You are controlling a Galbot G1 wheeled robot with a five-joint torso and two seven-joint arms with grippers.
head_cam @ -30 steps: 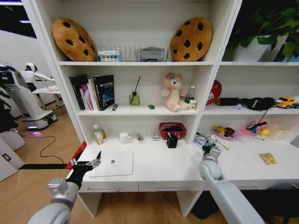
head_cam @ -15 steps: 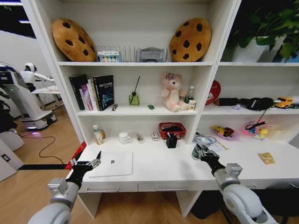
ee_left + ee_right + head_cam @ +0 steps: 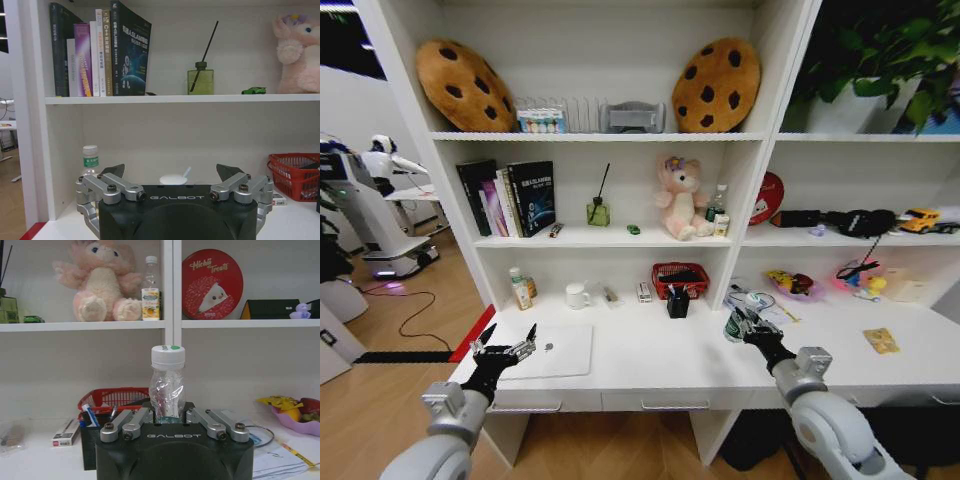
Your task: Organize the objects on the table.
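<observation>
My left gripper (image 3: 505, 346) hangs at the left front corner of the tabletop (image 3: 650, 365), fingers spread wide, nothing between them. Its tips sit just beside the left edge of the silver laptop (image 3: 553, 350), which lies closed and flat on the tabletop.

My right gripper (image 3: 748, 325) is over the tabletop right of centre, fingers pinched on a small clear plastic bottle (image 3: 166, 390) with a white cap. From the right wrist the bottle stands upright between the fingers, its body crumpled.

Back row of the tabletop, left to right: a bottle with a green label (image 3: 522, 290), a white mug (image 3: 577, 295), a small white box (image 3: 644, 291), the red mesh basket (image 3: 681, 279), and a black pen holder (image 3: 678, 303) just in front of the basket with pens standing in it. Right of my right gripper lie loose papers (image 3: 760, 303), a pink dish (image 3: 794, 285) of snacks, and a yellow card (image 3: 880, 340) near the far right.

On the shelf above the tabletop: books (image 3: 100, 50), a green diffuser bottle (image 3: 200, 81) with a reed, the green toy car (image 3: 253, 90) between the diffuser and a pink plush toy (image 3: 299, 47).
</observation>
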